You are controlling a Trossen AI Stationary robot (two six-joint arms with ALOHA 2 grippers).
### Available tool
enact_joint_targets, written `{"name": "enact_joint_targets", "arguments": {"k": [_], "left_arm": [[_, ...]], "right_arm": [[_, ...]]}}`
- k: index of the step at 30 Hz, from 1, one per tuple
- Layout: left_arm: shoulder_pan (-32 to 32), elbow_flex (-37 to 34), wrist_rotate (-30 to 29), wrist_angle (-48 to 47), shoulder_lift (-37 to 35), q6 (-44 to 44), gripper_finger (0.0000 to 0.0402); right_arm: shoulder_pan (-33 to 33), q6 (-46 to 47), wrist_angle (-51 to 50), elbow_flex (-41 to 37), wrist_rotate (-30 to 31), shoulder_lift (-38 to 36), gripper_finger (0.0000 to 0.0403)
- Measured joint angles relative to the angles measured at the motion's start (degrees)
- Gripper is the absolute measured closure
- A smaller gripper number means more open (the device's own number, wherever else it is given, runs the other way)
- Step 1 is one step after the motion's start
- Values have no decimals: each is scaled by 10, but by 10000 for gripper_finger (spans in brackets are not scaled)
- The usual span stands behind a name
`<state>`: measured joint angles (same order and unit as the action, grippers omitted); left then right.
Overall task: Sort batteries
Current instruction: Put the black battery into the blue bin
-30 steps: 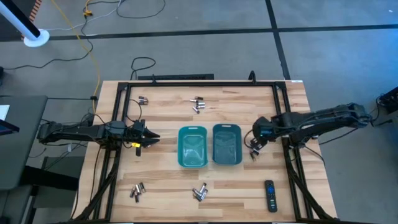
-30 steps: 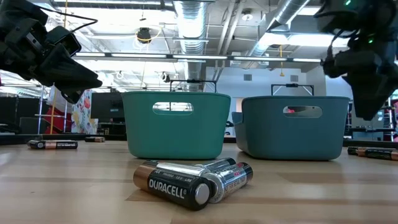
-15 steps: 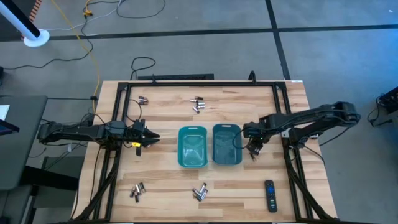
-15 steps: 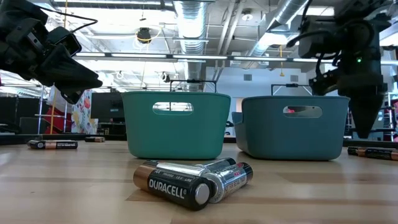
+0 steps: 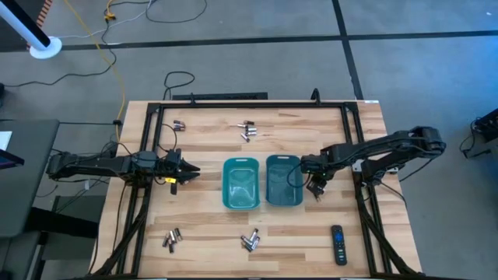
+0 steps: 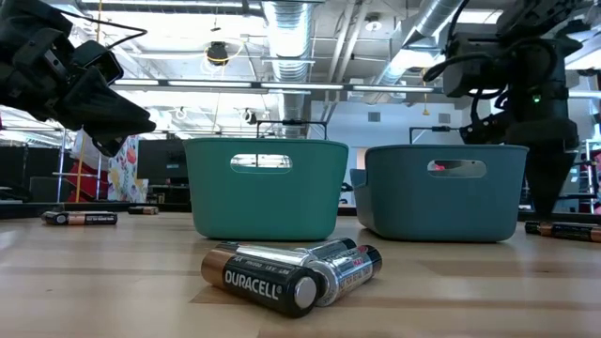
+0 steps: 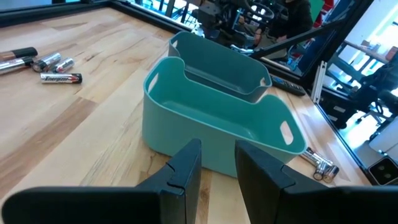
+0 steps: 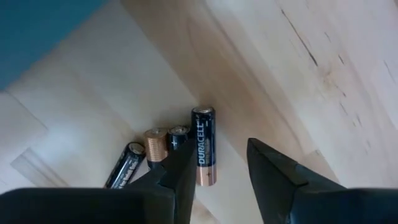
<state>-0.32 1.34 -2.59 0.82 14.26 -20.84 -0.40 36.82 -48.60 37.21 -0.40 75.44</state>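
Note:
Batteries lie in small clusters on the wooden table: far left (image 5: 178, 124), far middle (image 5: 248, 130), near left (image 5: 171, 239), near middle (image 5: 250, 240) and one just right of the bins (image 5: 317, 192). A lighter teal bin (image 5: 240, 183) and a darker teal bin (image 5: 284, 180) stand side by side mid-table. My right gripper (image 8: 221, 168) is open, pointing down over the right cluster; a dark Duracell cell (image 8: 204, 146) lies on the wood between its fingers, untouched. My left gripper (image 7: 217, 165) is open and empty, above the table left of the lighter bin (image 7: 217, 127).
A black remote control (image 5: 338, 244) lies near the front right. A black frame of rails (image 5: 249, 105) runs round the table. Bare wood shows between my left gripper (image 5: 187, 173) and the bins. In the low view the near-middle cluster (image 6: 291, 272) lies in front of the bins.
My right gripper has moved toward the table's left, closer to the darker bin, and has come down over the battery cluster beside it. My left arm has kept still. No battery has moved.

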Motion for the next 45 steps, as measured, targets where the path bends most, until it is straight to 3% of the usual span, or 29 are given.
{"name": "enact_joint_targets", "arguments": {"k": [45], "left_arm": [[0,0,-10,-1,0,2,307]], "right_arm": [[4,-14,-23,0,-14,1,249]]}}
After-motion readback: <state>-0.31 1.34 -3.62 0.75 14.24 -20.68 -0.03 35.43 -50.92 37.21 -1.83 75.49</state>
